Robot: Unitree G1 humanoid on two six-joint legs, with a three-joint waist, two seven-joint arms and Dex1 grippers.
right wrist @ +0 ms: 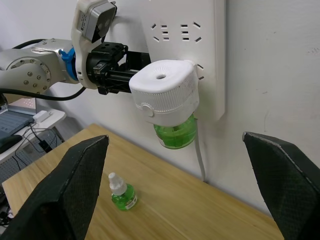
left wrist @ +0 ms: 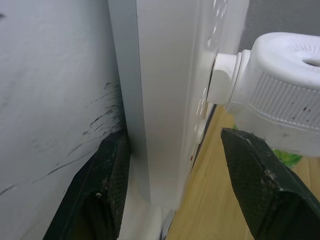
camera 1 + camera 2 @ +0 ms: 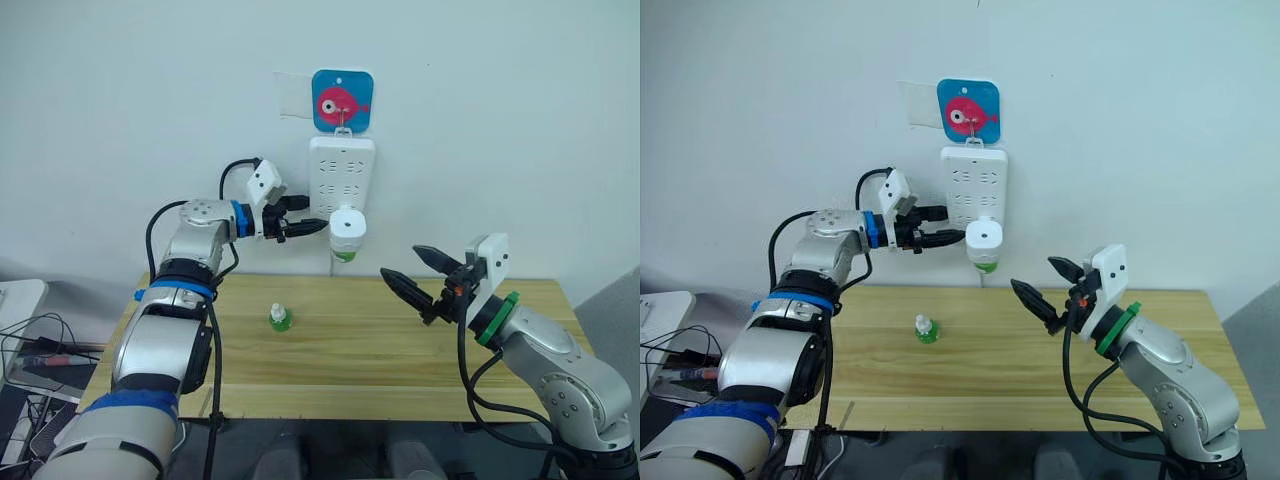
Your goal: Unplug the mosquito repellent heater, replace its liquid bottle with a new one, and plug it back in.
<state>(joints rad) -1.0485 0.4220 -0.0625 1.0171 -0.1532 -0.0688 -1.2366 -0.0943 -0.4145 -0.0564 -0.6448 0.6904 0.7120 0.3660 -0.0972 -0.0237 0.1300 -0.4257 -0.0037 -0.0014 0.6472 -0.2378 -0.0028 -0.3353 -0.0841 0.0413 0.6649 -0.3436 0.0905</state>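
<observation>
L gripper (image 3: 312, 222) reached level at frame centre, fingers part open, heater (image 3: 347, 228) just right of tips. R gripper (image 3: 412, 270) lower right, wide open, empty.

Silver arms (image 3: 190, 255) – blue, green bands, black cables

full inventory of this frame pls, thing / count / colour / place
mosquito repellent heater: 1, white, plugged into power strip, green bottle under it
power strip: 1, white, hung on wall
fish hook plaque: 1, blue with pink fish, wall above strip
spare bottle: 1, green, white cap, upright on table
table: 1, light wood
left claw: 1, black, open, straddling the strip's edge beside the heater
right claw: 1, black, open, above table
</observation>
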